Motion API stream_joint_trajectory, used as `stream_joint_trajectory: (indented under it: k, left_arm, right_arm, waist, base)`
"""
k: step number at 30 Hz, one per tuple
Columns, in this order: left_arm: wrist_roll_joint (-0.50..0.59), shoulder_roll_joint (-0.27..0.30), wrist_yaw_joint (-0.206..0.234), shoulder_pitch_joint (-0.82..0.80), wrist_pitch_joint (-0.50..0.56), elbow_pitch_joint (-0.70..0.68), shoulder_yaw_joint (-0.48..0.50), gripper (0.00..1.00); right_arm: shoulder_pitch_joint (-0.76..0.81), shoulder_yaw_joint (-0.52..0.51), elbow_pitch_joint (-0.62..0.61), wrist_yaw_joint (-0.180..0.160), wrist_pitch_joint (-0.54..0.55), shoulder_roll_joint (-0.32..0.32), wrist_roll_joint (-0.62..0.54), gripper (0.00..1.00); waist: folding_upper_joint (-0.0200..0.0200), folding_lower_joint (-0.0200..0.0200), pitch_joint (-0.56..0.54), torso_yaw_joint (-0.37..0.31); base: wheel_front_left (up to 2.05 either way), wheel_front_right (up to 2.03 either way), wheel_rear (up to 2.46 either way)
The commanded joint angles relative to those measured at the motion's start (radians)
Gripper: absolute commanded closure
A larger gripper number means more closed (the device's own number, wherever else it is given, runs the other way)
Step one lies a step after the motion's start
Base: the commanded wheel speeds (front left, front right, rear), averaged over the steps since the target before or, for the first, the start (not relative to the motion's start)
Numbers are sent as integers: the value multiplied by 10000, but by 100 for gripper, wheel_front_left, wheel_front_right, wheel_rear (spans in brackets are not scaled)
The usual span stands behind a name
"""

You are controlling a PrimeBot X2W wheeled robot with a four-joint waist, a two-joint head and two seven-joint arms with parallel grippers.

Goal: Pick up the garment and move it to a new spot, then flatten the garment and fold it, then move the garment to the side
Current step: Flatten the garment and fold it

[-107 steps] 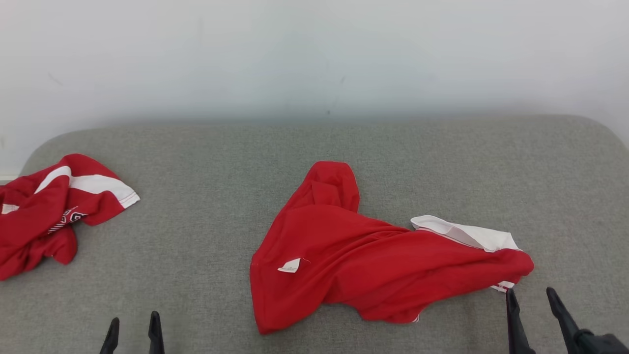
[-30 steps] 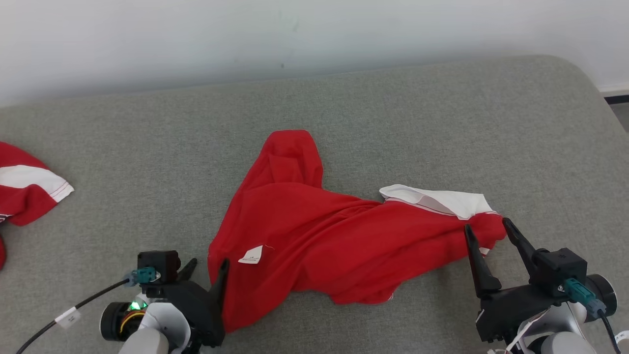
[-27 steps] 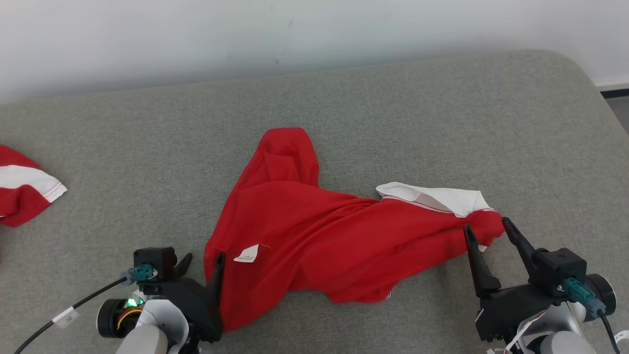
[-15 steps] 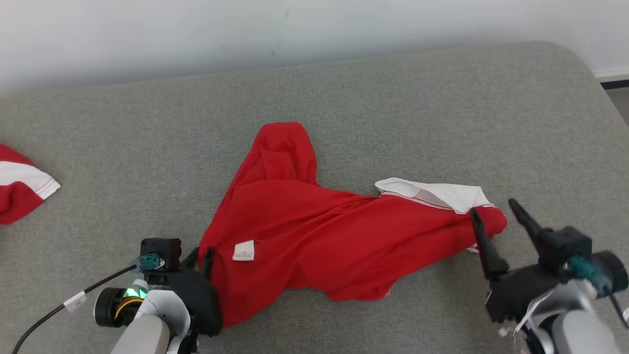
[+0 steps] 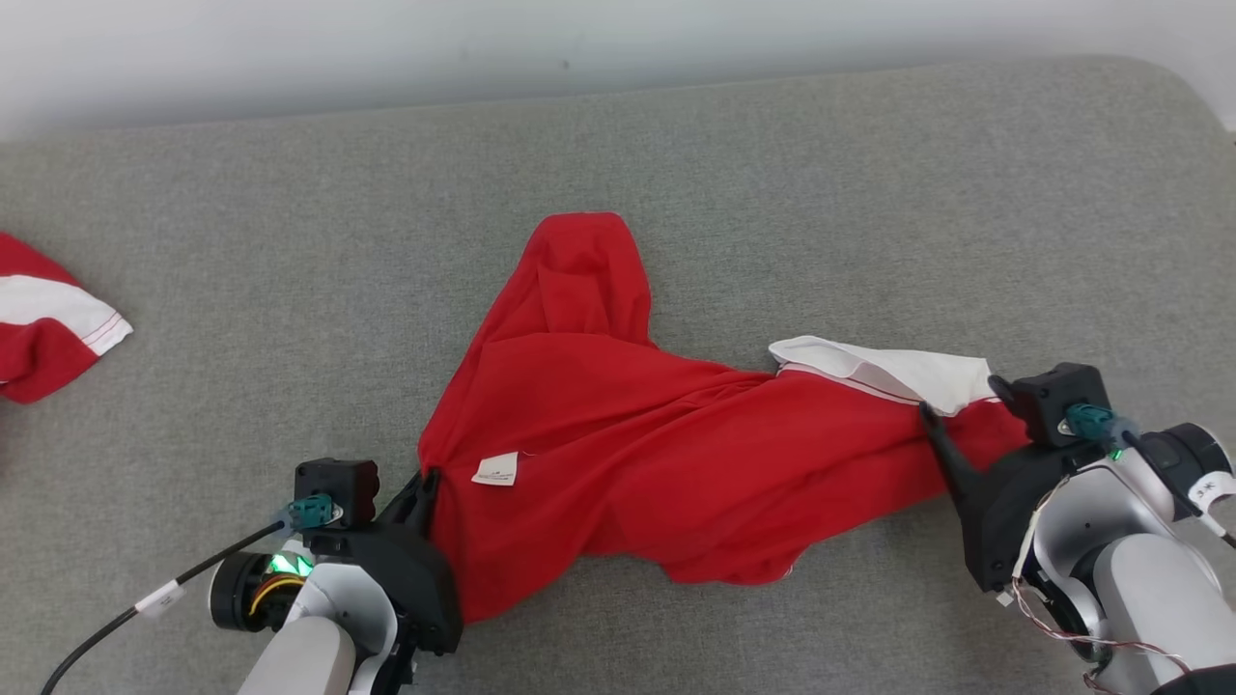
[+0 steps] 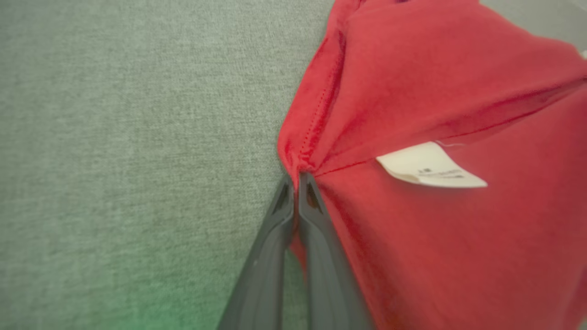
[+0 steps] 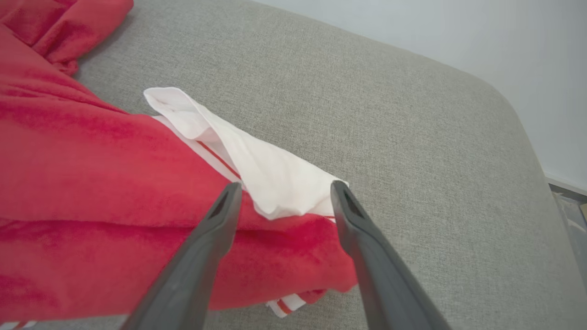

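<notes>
A tabletop (image 5: pixel 869 174) covered in grey woven fabric spans the scene. Its far right corner is rounded, and its far edge runs close along a plain pale wall (image 5: pixel 618 34). The wall is bare apart from a faint dark speck. The light is soft and even, with only weak shadows. Past the rounded corner, a dark strip (image 7: pixel 567 191) lies at the wall's foot.

L gripper (image 6: pixel 297 176) clamped shut on garment (image 5: pixel 676 454) edge; R gripper (image 7: pixel 285 185) advanced astride its end.
</notes>
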Motion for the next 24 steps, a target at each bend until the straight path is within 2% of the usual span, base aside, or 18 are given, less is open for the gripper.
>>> stream_joint_trajectory:
  k: [1,9,11,12,13,14,24]
  left_arm:
    - [-45,-77,13,444,147,167,-117,100]
    - [-153,-104,29,447,121,61,-200,100]
    - [-178,-109,34,456,90,41,-205,100]
    - [-187,-110,42,462,68,37,-204,100]
    - [-199,-114,48,458,42,36,-196,100]
    - [-213,-115,47,452,15,37,-183,100]
    - [-672,-136,-100,-68,-574,-336,205,100]
  right_arm:
    - [-91,98,152,-23,137,-106,7,0]
    - [-575,475,885,-23,379,-301,-60,0]
    - [-616,530,995,-23,362,-324,17,44]
    - [-628,538,1037,-23,364,-334,39,59]
    - [-646,536,1063,-23,348,-335,71,82]
    - [-669,541,1050,-23,286,-330,96,99]
    - [-1071,87,735,-23,-231,-353,88,100]
  waist:
    - [0,-1,60,55]
    - [0,-1,114,117]
    - [0,-1,115,145]
    - [0,-1,111,157]
    - [0,-1,102,166]
    - [0,-1,89,171]
    - [0,-1,-65,85]
  base:
    - [0,0,0]
    - [0,0,0]
    - [0,0,0]
    - [0,0,0]
    - [0,0,0]
    - [0,0,0]
    - [0,0,0]
